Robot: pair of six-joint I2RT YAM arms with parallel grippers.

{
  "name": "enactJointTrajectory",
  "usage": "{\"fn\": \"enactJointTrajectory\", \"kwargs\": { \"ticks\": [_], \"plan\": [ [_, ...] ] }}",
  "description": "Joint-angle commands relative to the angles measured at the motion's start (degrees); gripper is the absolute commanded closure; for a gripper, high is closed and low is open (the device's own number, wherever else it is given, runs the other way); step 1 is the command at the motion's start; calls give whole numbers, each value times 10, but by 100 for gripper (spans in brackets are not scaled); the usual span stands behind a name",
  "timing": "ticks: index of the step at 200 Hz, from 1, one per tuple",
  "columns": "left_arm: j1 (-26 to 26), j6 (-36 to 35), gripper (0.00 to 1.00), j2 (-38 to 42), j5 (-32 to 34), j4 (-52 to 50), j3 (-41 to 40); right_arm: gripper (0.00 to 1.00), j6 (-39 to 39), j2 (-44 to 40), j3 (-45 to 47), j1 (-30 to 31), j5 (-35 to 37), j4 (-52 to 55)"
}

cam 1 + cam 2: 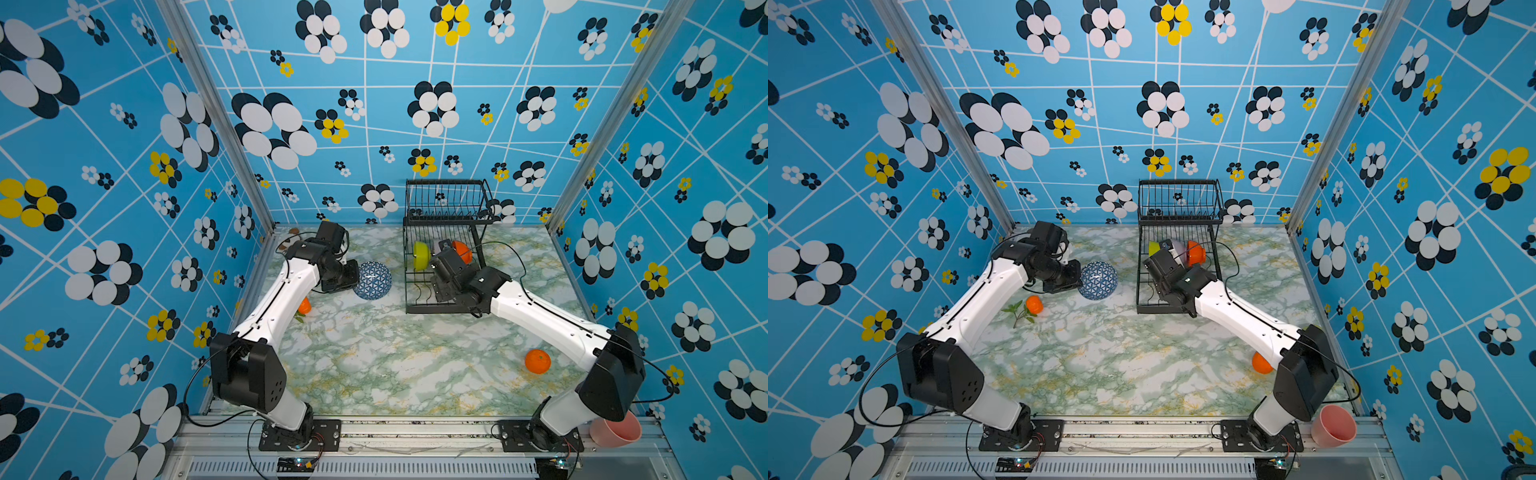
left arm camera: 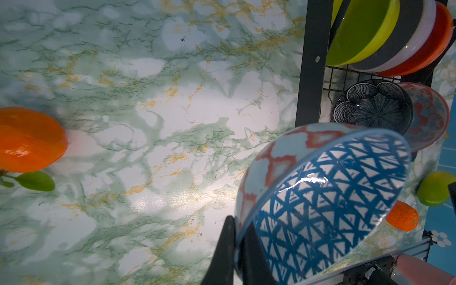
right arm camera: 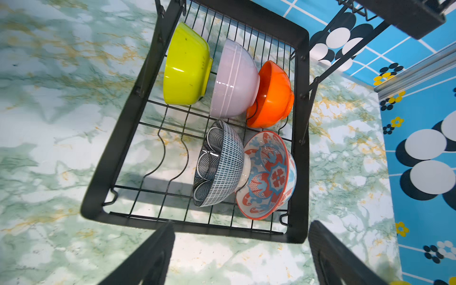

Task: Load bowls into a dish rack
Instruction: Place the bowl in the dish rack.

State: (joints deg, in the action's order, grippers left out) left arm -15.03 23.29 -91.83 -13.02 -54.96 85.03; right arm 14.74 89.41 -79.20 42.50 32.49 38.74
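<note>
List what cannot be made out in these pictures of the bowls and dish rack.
Both top views: the right arm hides the black bowl and red-blue bowl in the dish rack; the wrist views show them.
Left wrist view: the bottom edge cuts off the blue geometric bowl and the left gripper.
A top view: the right arm half hides an orange fruit.

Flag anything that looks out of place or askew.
The pink cup sits on the front rail, off the table. The blue bowl is outside the rack, held tilted in the left pincer.
</note>
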Motion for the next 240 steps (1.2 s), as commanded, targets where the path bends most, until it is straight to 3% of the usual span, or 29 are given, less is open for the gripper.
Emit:
{"fn": "enactJointTrajectory", "kwargs": {
  "ticks": [1,40,60,131,185,240],
  "plan": [
    [-17,-21,100,-22,-18,-12,33,13,21,-29,0,-17,-81,4],
    [-47,-31,100,-39,-41,18,13,16,20,-33,-4,-29,-204,-2],
    [-59,-31,100,-36,-64,37,-15,19,24,-20,-15,-29,-241,5],
    [-95,-42,100,-35,-52,56,-49,31,58,4,-22,-29,-361,-24],
    [-107,-45,100,-34,-52,58,-54,40,83,31,-15,-29,-415,-48],
    [-113,-47,100,-28,-54,58,-55,48,90,62,-17,-29,-422,-51]
  ]
}}
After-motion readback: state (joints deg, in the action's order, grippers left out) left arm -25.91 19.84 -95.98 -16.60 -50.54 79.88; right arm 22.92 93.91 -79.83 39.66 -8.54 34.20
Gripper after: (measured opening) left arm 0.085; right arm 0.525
